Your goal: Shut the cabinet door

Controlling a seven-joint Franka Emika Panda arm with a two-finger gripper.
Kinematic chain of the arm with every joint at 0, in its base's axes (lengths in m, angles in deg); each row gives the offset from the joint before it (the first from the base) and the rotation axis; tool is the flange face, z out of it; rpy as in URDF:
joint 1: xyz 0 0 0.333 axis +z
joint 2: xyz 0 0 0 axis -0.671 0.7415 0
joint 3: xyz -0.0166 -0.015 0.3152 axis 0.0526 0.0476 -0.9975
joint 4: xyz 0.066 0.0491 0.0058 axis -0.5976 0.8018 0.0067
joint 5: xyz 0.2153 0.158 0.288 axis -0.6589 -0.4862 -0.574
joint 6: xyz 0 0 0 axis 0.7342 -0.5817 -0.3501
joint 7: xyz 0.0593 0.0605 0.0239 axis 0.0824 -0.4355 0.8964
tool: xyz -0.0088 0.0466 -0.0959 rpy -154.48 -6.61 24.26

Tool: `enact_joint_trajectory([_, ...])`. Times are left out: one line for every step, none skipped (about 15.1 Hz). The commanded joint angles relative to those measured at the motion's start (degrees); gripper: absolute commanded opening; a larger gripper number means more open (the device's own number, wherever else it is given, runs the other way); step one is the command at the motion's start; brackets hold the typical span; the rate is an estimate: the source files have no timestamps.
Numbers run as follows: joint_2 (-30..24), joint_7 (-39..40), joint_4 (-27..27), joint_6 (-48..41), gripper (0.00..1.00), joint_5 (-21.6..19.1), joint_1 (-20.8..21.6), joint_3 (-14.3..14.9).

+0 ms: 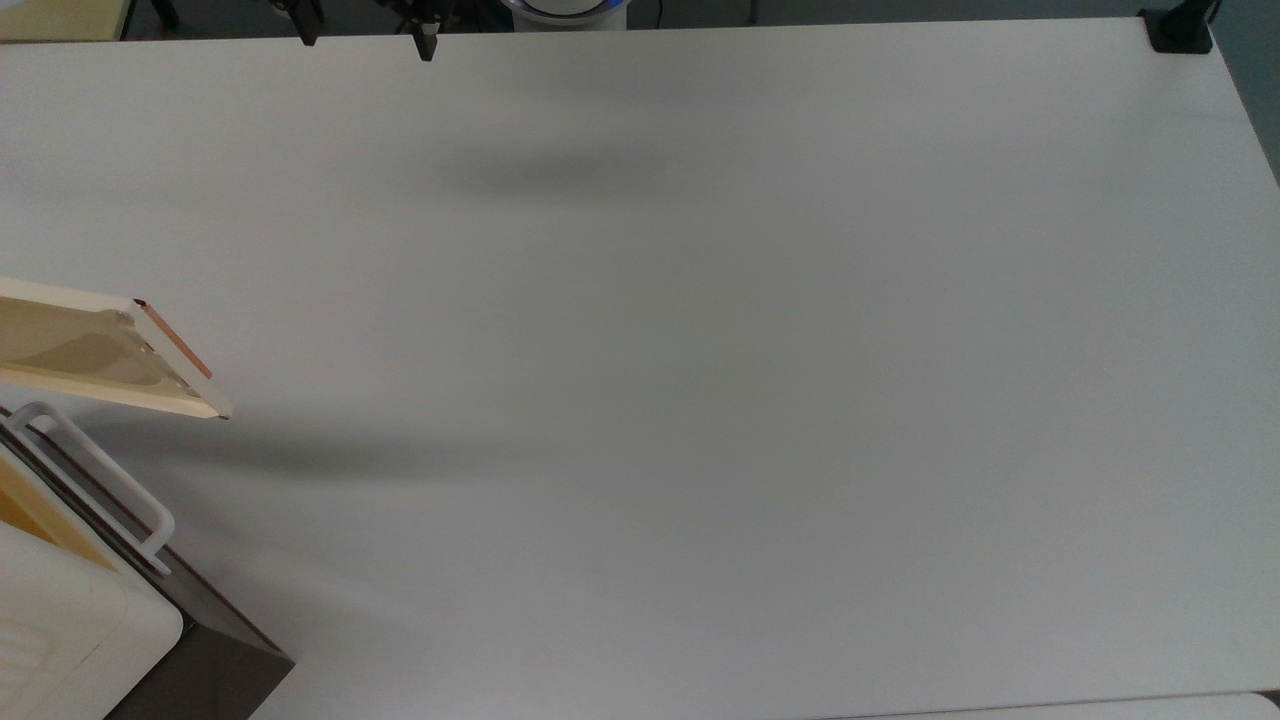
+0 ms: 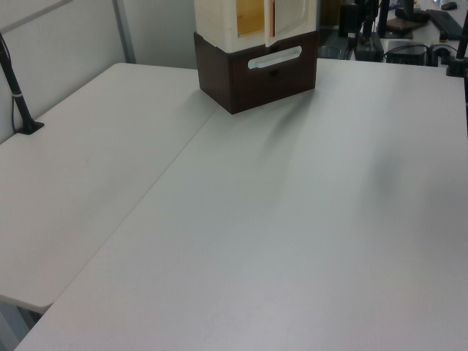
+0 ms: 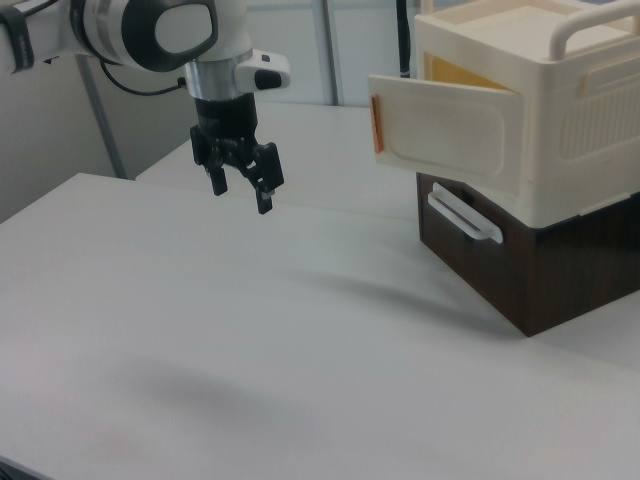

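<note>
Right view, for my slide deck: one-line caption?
Panda arm's open pincer hovers above the table, apart from the open cabinet door.

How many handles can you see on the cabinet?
2. A white bar handle sits on the dark brown drawer front, and a cream loop handle sits on the cabinet top. Others may be hidden on unseen sides.
</note>
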State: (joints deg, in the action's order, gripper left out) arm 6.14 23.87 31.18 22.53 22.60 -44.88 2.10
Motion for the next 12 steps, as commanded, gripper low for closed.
enact_joint_trajectory([-0.84,1.29,0.33,-0.63,1.0,-0.57,0.54,0.62])
enact_joint_trajectory([-0.84,1.29,0.33,-0.63,1.0,-0.57,0.54,0.62])
enact_joint_trajectory([-0.84,1.29,0.33,-0.63,1.0,-0.57,0.54,0.62])
enact_joint_trajectory([-0.84,1.29,0.33,-0.63,1.0,-0.57,0.54,0.62])
enact_joint_trajectory([-0.84,1.29,0.33,-0.63,1.0,-0.57,0.54,0.62])
enact_joint_trajectory([-0.84,1.29,0.33,-0.63,1.0,-0.57,0.54,0.62])
enact_joint_trajectory([-0.84,1.29,0.33,-0.63,0.99,-0.57,0.54,0.62])
enact_joint_trajectory([-0.84,1.38,0.33,-0.63,0.97,-0.57,0.54,0.62])
enact_joint_trajectory([-0.84,1.29,0.33,-0.63,0.97,-0.49,0.63,0.62])
enact_joint_trajectory([-0.84,1.38,0.33,-0.55,0.96,-0.57,0.54,0.62])
enact_joint_trajectory([-0.84,1.38,0.33,-0.55,0.95,-0.57,0.54,0.62])
enact_joint_trajectory([-0.84,1.38,0.33,-0.55,0.95,-0.57,0.54,0.62])
